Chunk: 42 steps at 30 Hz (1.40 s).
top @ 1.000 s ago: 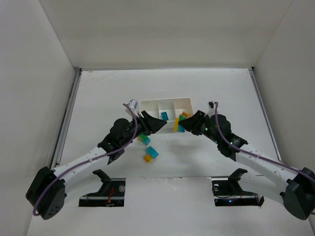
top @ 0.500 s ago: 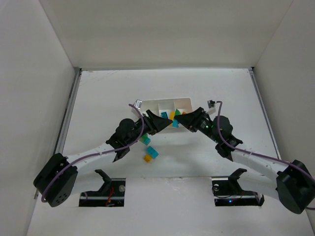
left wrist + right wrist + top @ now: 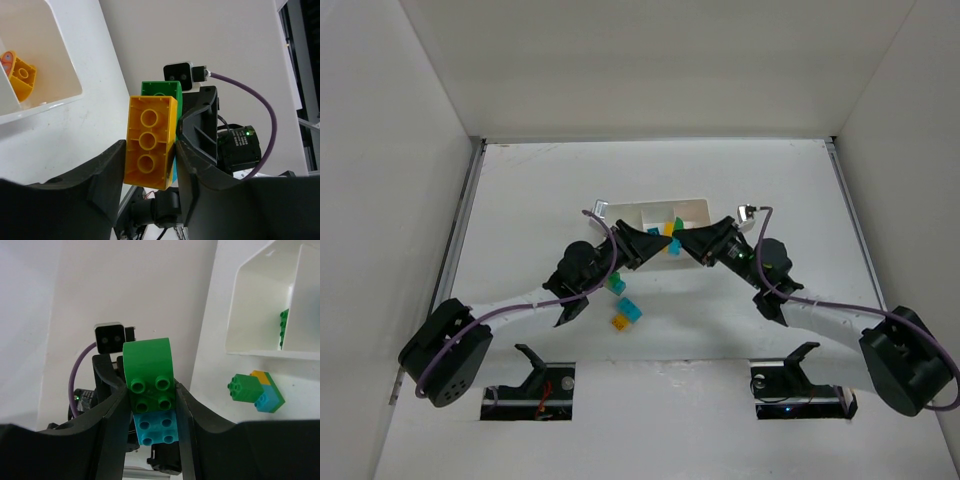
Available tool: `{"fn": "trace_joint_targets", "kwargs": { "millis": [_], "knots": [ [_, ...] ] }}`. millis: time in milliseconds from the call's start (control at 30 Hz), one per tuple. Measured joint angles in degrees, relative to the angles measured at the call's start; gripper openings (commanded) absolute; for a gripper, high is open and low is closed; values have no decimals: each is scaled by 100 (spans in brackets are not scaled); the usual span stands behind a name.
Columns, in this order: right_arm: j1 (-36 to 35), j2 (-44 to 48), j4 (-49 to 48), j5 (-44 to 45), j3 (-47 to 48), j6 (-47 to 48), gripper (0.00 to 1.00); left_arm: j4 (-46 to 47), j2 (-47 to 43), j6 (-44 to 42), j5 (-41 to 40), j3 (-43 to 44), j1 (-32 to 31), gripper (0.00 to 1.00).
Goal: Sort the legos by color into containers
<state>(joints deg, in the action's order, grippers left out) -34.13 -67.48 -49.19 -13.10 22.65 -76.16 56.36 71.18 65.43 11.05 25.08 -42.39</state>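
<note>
Legos [image 3: 670, 240]: joined stack gripped from both ends, tray [image 3: 620, 212] just beyond the fingertips.
Left gripper [image 3: 150, 160] pinches the yellow brick [image 3: 149, 142]; right gripper [image 3: 150, 405] pinches the green-cyan pair [image 3: 150, 390]. Probably light, rigid, slick plastic: clamp flat side faces, not studs.

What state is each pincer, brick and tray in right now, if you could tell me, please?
left pincer: shut on the yellow brick.
right pincer: shut on the green-and-cyan stack.
yellow brick: gripped, against that stack's green piece.
tray: upright, some bricks inside.
loose stacks: lying on the table, unseparated.
</note>
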Motion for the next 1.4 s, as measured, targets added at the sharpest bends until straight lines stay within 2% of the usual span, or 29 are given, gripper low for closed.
{"fn": "trace_joint_targets", "kwargs": {
  "millis": [100, 333, 567, 1033, 1233, 1400],
  "knots": [
    [20, -57, -181, -24, 0, -94, 30, 127, 0, 52, -15, -2, 0, 29],
    [162, -188, -446, -188, -48, -232, 29, 181, 0, 114, -33, -35, 11, 31],
    [291, -186, -538, -490, -131, -313, 29, 216, -11, 114, 28, -85, -7, 23],
    [907, 210, -562, -728, -468, -321, 29, 208, -210, -4, -61, -122, 131, 19],
    [931, 223, -474, -769, -490, -192, 29, 205, -205, -48, -66, -122, 125, 19],
    [922, 466, 162, -713, -457, 258, 29, 37, -269, -103, -52, -125, 308, 19]
  ]
}}
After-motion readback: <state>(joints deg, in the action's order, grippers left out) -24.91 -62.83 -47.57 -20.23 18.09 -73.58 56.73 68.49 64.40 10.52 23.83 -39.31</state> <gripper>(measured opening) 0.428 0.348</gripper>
